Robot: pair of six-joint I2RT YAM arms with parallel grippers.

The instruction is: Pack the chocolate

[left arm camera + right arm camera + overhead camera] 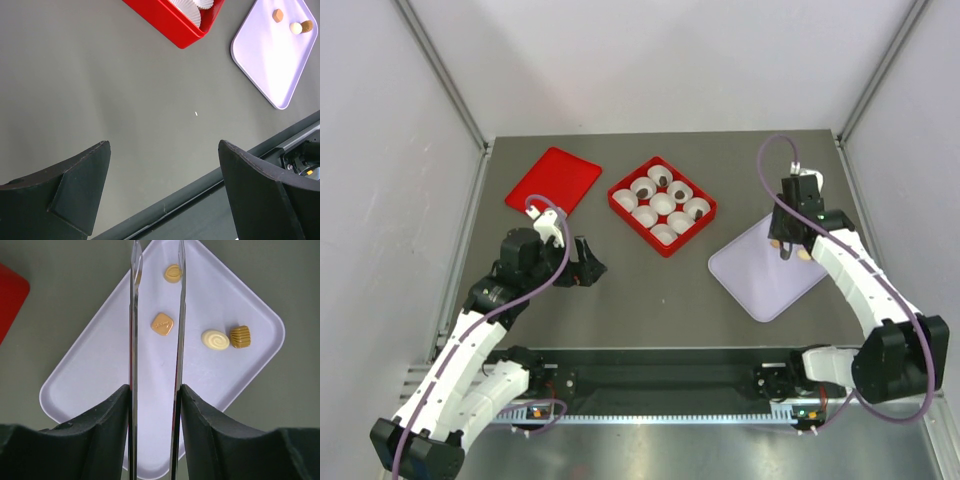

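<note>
We see the right pincer [156, 390] over the lilac tray [90, 375], its two fingers [100, 425] pressed against the arms of a pair of metal tweezers [133, 330]. The arms stand a little apart. In the wrist view a tan diamond-shaped chocolate [162, 324] lies on the tray between the arms; we cannot tell whether they touch it. A ribbed oval chocolate [173, 273] lies near the top of the frame, close to the tweezer tips. To the right, a white swirl chocolate [215, 339] and a ribbed golden square chocolate [240, 336] sit just beside each other.

From above, the tray sits at centre right of the grey table [650, 300]. The red box [625, 207] lies at upper centre, filled with white paper cups [663, 204]. Several cups along its upper right side hold dark chocolates [681, 193]. A flat red lid [553, 180] lies at upper left, a small gap away from the box.

The left pincer [590, 268] hangs at centre left over bare table with its fingers spread wide and nothing between them. Its own camera shows a corner of the box at the top and the tray at upper right.
</note>
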